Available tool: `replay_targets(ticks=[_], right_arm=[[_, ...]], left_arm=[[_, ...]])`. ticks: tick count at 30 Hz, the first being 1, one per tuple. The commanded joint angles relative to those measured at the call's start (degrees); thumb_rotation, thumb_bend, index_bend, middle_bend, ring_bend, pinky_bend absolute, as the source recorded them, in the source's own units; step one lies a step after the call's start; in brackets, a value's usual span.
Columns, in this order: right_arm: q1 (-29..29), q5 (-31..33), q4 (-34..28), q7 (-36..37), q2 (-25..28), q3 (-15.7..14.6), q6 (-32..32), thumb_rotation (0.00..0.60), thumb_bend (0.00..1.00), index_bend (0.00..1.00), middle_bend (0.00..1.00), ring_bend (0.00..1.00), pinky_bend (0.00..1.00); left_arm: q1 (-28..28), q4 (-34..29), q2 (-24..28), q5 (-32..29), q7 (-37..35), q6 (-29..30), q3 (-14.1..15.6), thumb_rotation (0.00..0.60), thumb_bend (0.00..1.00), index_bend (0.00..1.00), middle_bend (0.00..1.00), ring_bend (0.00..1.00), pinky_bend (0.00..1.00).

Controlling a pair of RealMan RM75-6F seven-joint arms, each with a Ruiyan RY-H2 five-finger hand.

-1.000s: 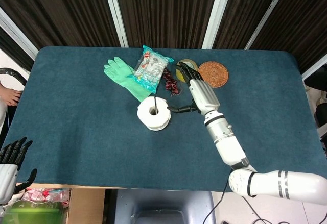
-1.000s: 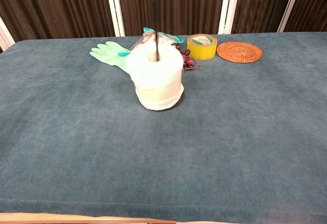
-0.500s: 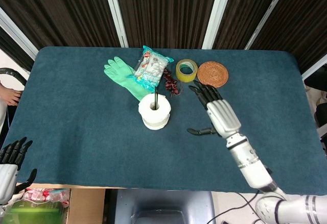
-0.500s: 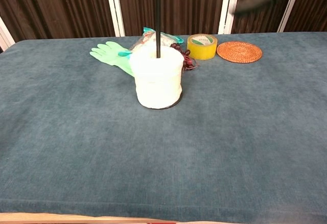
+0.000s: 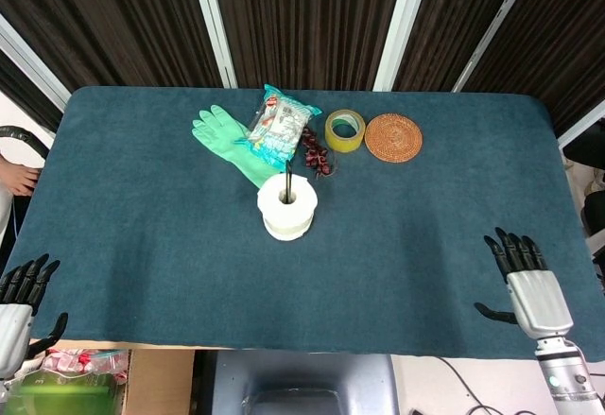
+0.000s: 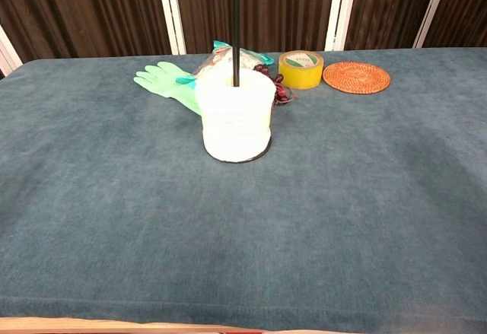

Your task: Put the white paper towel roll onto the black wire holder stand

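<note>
The white paper towel roll point(image 5: 287, 209) point(image 6: 235, 115) stands upright at the table's middle, threaded over the black wire holder stand. The stand's rod point(image 6: 235, 30) rises out of the roll's core and its base ring point(image 6: 259, 154) shows under the roll. My right hand point(image 5: 525, 287) hovers at the front right edge of the table, fingers spread, holding nothing, far from the roll. My left hand point(image 5: 19, 306) hangs off the front left corner, fingers apart and empty. Neither hand appears in the chest view.
Behind the roll lie a green rubber glove point(image 5: 227, 141), a snack packet point(image 5: 276, 124), dark red beads point(image 5: 315, 153), a yellow tape roll point(image 5: 345, 129) and a woven round coaster point(image 5: 393, 137). A green container point(image 5: 43, 401) sits below the table's front left.
My right hand has drawn back from beside the roll to the front right edge of the table. The roll has settled straight on the stand. The left hand has not moved.
</note>
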Motion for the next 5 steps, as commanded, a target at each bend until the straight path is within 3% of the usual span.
replay_targets(ticks=[1, 5], right_arm=[[-2.6, 1.45, 2.79, -0.67, -1.85, 1.98, 2.16, 0.6, 0.14, 0.0, 0.0, 0.0, 0.0], [-3.49, 0.16, 2.89, -1.73, -2.15, 2.46, 2.65, 0.6, 0.14, 0.0, 0.0, 0.0, 0.0]], left_arm=[[0.0, 0.0, 0.0, 0.0, 0.0, 0.0, 0.0, 0.6, 0.41, 0.0, 0.0, 0.0, 0.09], [0.0, 0.0, 0.0, 0.0, 0.0, 0.0, 0.0, 0.6, 0.42, 0.0, 0.0, 0.0, 0.09]])
